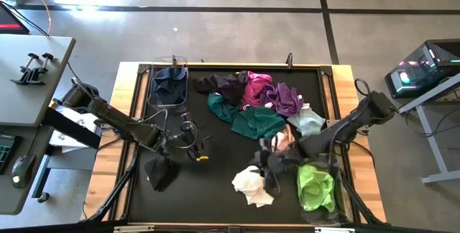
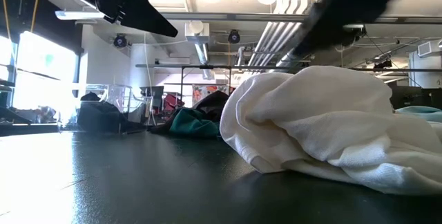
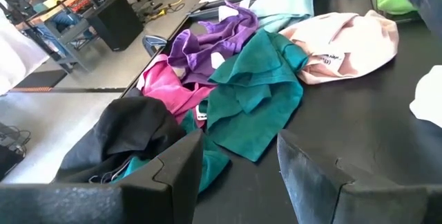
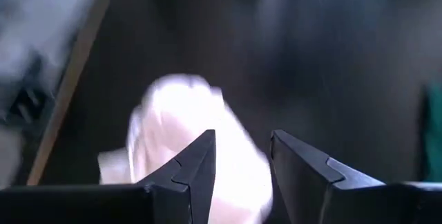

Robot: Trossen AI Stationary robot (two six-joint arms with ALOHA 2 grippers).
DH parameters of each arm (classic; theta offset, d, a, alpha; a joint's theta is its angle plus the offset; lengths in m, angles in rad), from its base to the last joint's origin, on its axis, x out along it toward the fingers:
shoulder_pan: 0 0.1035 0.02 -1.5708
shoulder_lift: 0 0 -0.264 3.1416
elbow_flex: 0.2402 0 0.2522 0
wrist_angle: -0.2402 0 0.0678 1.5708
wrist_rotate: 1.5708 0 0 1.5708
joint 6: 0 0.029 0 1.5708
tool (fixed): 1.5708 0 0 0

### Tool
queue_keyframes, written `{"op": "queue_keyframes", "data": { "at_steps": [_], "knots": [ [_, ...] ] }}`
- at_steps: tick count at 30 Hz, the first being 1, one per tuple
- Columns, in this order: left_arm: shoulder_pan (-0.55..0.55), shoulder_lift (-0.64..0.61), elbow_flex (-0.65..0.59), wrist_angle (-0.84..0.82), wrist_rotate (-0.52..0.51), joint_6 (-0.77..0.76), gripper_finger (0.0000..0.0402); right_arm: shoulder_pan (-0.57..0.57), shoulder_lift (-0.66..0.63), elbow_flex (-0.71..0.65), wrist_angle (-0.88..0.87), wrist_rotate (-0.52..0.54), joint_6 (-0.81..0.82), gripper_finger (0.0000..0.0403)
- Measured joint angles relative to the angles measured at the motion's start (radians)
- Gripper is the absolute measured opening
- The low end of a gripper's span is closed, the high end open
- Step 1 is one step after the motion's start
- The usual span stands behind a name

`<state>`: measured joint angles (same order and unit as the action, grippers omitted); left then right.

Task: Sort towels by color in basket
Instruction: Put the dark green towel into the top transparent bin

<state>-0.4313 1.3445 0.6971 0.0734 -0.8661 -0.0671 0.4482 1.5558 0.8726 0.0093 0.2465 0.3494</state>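
Towels lie heaped on the black mat toward the far edge: black, magenta, purple, teal, mint and pink. The left wrist view shows the same heap, with teal and pink. A white towel lies crumpled near the front. My right gripper hovers open just above the white towel, holding nothing. My left gripper stands open and empty left of the heap, pointing at it.
A clear plastic basket at the far left holds a navy towel. A second basket at the near right holds lime green towels. A black cloth lies by the left arm. Bare mat stretches along the near left.
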Motion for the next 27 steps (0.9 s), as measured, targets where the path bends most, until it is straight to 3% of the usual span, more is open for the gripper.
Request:
{"op": "queue_keyframes", "data": {
  "at_steps": [3,7,10,16,20,23,27],
  "knots": [
    [0.000,0.000,0.000,0.000,0.000,-0.001,0.0175,-0.078,0.000,-0.068,0.200,-0.006,-0.034,0.0138],
    [0.000,0.000,0.000,0.000,0.000,-0.008,0.0175,-0.149,0.000,-0.090,0.233,-0.007,-0.034,0.0138],
    [0.000,0.000,0.000,0.000,0.000,-0.011,0.0175,-0.188,0.000,-0.041,0.046,0.040,0.023,0.0138],
    [0.000,0.000,0.000,0.000,0.000,-0.011,0.0175,-0.236,0.000,0.187,-0.554,0.122,0.114,0.0138],
    [0.000,0.000,0.000,-0.001,0.000,-0.018,0.0175,-0.268,0.000,0.274,-0.821,0.179,0.175,0.0143],
    [0.000,0.000,0.000,-0.001,0.000,-0.020,0.0175,-0.303,0.000,0.267,-0.949,0.198,0.236,0.0165],
    [0.000,0.003,-0.011,0.003,0.008,-0.027,0.0175,-0.347,0.000,0.192,-0.915,0.162,0.253,0.0213]
  ]
}}
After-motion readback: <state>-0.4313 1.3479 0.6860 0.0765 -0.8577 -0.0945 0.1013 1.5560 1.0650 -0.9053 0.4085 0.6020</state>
